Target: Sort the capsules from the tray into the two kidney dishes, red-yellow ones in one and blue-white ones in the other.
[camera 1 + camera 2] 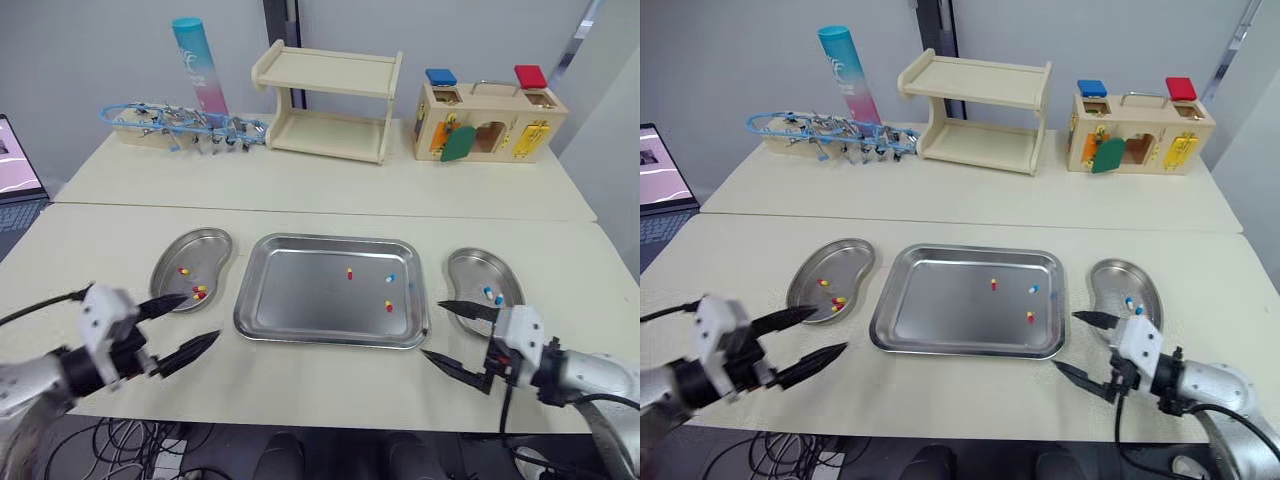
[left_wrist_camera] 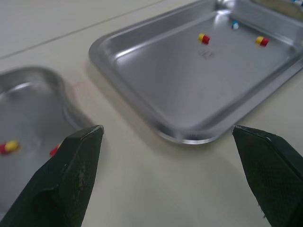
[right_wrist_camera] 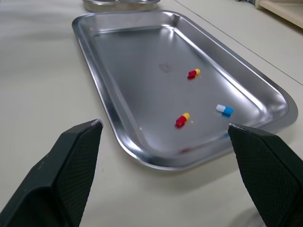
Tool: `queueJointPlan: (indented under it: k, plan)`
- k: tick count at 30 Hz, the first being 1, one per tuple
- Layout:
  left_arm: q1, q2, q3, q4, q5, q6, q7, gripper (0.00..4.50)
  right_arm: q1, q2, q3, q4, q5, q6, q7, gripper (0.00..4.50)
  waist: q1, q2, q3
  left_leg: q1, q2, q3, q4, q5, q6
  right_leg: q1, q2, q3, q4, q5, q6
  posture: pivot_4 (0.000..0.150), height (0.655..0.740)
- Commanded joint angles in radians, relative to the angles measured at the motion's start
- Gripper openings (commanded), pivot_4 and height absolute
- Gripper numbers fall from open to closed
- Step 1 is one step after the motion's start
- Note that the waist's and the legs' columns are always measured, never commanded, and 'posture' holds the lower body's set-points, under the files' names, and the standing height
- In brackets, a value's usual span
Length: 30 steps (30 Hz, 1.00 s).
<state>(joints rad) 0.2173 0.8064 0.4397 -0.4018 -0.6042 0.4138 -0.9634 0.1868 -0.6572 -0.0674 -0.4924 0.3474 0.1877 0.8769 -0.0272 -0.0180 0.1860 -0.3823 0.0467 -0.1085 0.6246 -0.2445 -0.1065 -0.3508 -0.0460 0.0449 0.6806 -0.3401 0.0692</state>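
From the head, the tray (image 1: pixel 300 290) lies mid-table (image 1: pixel 320 395) with a kidney dish at each end, the left dish (image 1: pixel 200 250) just beside one short rim and the right dish (image 1: pixel 470 268) just beside the other. Three capsules lie in the tray, all in its right half: two red-yellow capsules (image 1: pixel 350 272) and one blue-white capsule (image 1: pixel 390 279). The left dish holds red-yellow ones, the right dish blue-white ones. The left gripper (image 1: pixel 204 316) hangs by the near end of the left dish, and the right gripper (image 1: pixel 430 327) off the tray's near right corner. Both are spread wide and hold nothing. The left wrist view brings in the narrow strip of bare table between the left dish and the tray's rounded corner, and one capsule in that dish half hidden behind a finger (image 2: pixel 71 184). The right wrist view looks along the tray's length, showing its raised rim all round and the three capsules well apart from each other and from the walls. A bare strip of table runs between the tray and the near edge. Behind the tray a wider bare band reaches to the shelf (image 1: pixel 330 100) and box (image 1: pixel 490 120).
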Motion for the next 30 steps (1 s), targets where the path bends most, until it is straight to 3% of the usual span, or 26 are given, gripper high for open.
queueJointPlan:
  k: [1, 8, 13, 20, 30]
  plan:
    - [-0.169, 0.032, -0.152, -0.027, 0.017, 0.091, 0.046, 4.50, -0.016, 0.018, 0.041, -0.075, -0.035, 0.059, -0.080, 4.47, 0.000, 0.000, 0.000, 0.000, 0.000, 0.000, 0.000, 0.000, 0.000, 0.000, 0.000, 0.000, 0.000, 0.000, 0.000, 0.150, 0.7400]
    - [-0.488, -0.063, -0.416, 0.129, 0.106, 0.096, 0.031, 4.50, -0.002, 0.038, 0.057, -0.124, -0.049, 0.119, -0.153, 4.47, -0.006, 0.001, 0.000, -0.001, 0.000, 0.000, 0.000, 0.000, 0.000, -0.002, 0.001, 0.000, 0.001, 0.000, 0.000, 0.150, 0.7400]
    - [-0.650, -0.163, -0.571, 0.325, 0.234, -0.003, -0.004, 2.98, 0.007, 0.052, 0.073, -0.148, -0.054, 0.141, -0.188, 4.50, -0.004, 0.001, 0.000, -0.001, 0.000, 0.000, 0.001, 0.000, 0.000, -0.001, 0.001, 0.000, 0.001, 0.000, 0.000, 0.150, 0.7400]
    - [-0.849, -0.293, -0.680, 0.691, 0.385, -0.204, -0.080, 2.98, 0.015, 0.061, 0.093, -0.178, -0.061, 0.166, -0.227, 4.50, -0.004, 0.000, 0.000, -0.002, -0.001, -0.001, 0.002, 0.000, 0.000, -0.002, 0.001, -0.001, 0.001, 0.000, 0.000, 0.150, 0.7400]
    - [-1.013, -0.412, -0.727, 1.034, 0.509, -0.375, -0.145, 2.98, 0.029, 0.065, 0.111, -0.210, -0.061, 0.194, -0.260, 4.50, -0.004, 0.000, 0.000, -0.003, -0.001, -0.001, 0.003, 0.000, 0.000, -0.002, 0.001, -0.001, 0.001, 0.000, 0.000, 0.150, 0.7400]
